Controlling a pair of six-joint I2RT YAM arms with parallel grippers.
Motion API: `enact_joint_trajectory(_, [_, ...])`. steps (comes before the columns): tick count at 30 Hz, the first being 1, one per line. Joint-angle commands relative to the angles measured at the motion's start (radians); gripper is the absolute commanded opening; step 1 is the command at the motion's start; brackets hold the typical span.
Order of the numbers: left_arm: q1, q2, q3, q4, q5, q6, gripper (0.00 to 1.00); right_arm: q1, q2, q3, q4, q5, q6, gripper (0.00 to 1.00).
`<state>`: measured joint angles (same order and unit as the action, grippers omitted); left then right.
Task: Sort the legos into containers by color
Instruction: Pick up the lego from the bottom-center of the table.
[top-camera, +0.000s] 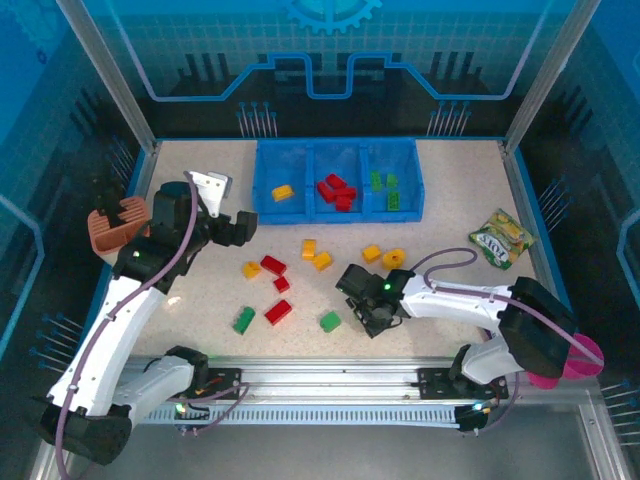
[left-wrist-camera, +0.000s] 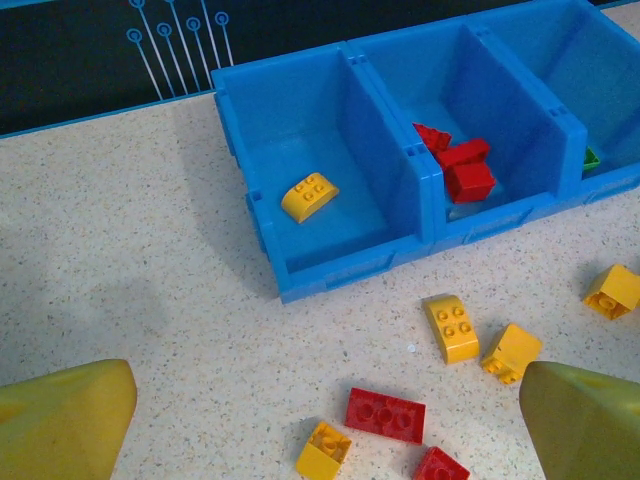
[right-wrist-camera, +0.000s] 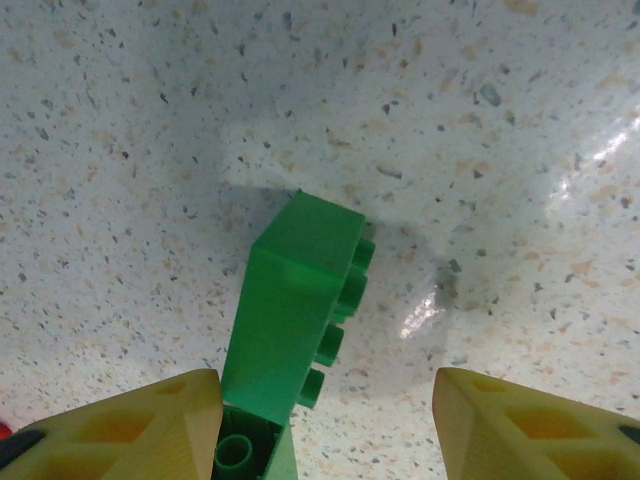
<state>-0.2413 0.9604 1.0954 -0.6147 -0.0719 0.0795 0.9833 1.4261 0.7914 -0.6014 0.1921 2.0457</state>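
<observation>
Left gripper (top-camera: 238, 228) gapes wide above loose legos (left-wrist-camera: 385, 413) before the blue tray (left-wrist-camera: 262, 232), whose right compartment I see cropped. Right gripper (right-wrist-camera: 325, 400) stands open astride a green brick (right-wrist-camera: 290, 300), which rests against one jaw, its near end cut off.

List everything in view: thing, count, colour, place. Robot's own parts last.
blue tray: one, blue, three compartments, far middle of the table.
yellow lego in tray: one, yellow, left compartment.
red legos in tray: three or four, red, middle compartment.
green legos in tray: about three, green, right compartment.
loose yellow legos: five, yellow-orange, in front of the tray.
loose red legos: three, red, left of centre.
loose green legos: at least three, green, near side.
snack packet: one, green-yellow, right of the tray.
holder: one, salmon-pink, left edge.
cup: one, magenta, near right corner.
left gripper: one, open, above the loose legos.
right gripper: one, open, astride a green lego.
</observation>
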Motion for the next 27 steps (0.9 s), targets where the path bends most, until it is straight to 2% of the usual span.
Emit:
enact_joint_trajectory(1, [0.009,0.001,-0.014,0.023,-0.010,0.009,0.99,-0.023,0.017,-0.014,0.012,-0.003,0.010,0.59])
enact_joint_trajectory(6, [0.010,0.008,-0.017,0.027,-0.011,0.011,0.99,-0.045,0.037,-0.021,0.031,-0.011,-0.020,0.58])
enact_joint_trajectory(11, [0.010,0.010,-0.023,0.033,-0.013,0.013,0.99,-0.065,0.065,-0.027,0.047,-0.025,-0.047,0.50])
enact_joint_trajectory(18, [0.010,0.013,-0.028,0.036,-0.016,0.017,0.99,-0.097,0.110,0.005,0.026,-0.050,-0.153,0.29])
enact_joint_trajectory(21, [0.010,0.014,-0.030,0.038,-0.017,0.019,0.99,-0.167,0.093,0.040,-0.009,-0.052,-0.353,0.25])
enact_joint_trajectory(27, [0.011,0.028,-0.027,0.040,-0.017,0.020,0.99,-0.361,0.007,0.232,-0.211,0.069,-0.880,0.22])
